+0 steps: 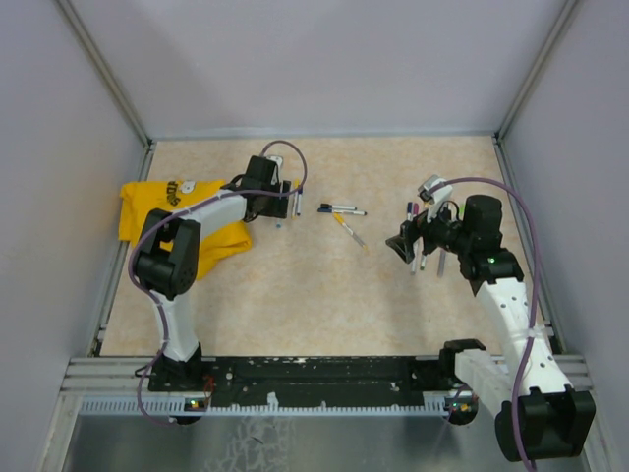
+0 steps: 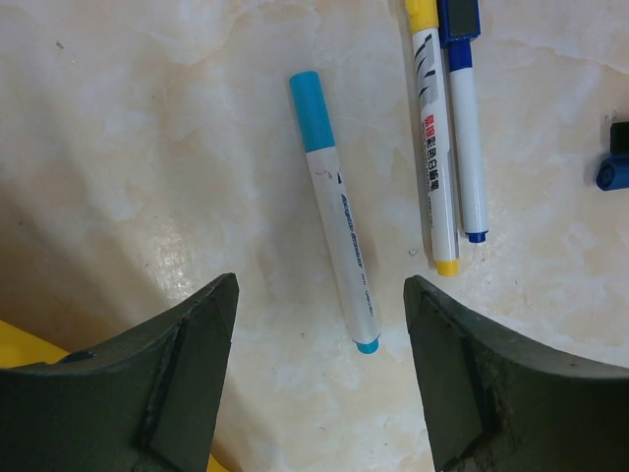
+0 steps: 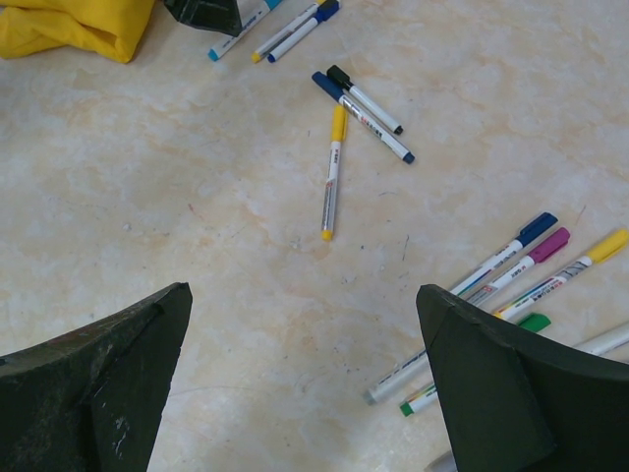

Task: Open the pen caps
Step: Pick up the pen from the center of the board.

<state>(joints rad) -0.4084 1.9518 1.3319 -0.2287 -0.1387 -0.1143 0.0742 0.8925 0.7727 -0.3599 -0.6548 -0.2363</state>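
In the left wrist view a pen with a light-blue cap (image 2: pixel 305 110) lies on the table just ahead of my left gripper (image 2: pixel 319 285), which is open and empty above it. A yellow-capped pen (image 2: pixel 432 138) and a blue-capped pen (image 2: pixel 464 128) lie beside it. My right gripper (image 3: pixel 303 292) is open and empty over bare table. Capped pens with blue (image 3: pixel 538 228), magenta (image 3: pixel 550 242), yellow (image 3: pixel 609 243) and green (image 3: pixel 534 322) caps lie by its right finger. A yellow-capped pen (image 3: pixel 333 172) and blue and black capped pens (image 3: pixel 364 113) lie mid-table. In the top view the left gripper (image 1: pixel 285 197) is at the back left and the right gripper (image 1: pixel 401 246) at the right.
A crumpled yellow cloth (image 1: pixel 157 211) lies at the back left under the left arm and also shows in the right wrist view (image 3: pixel 69 25). Grey walls enclose the table on three sides. A blue cap end (image 2: pixel 611 172) shows at the right edge of the left wrist view.
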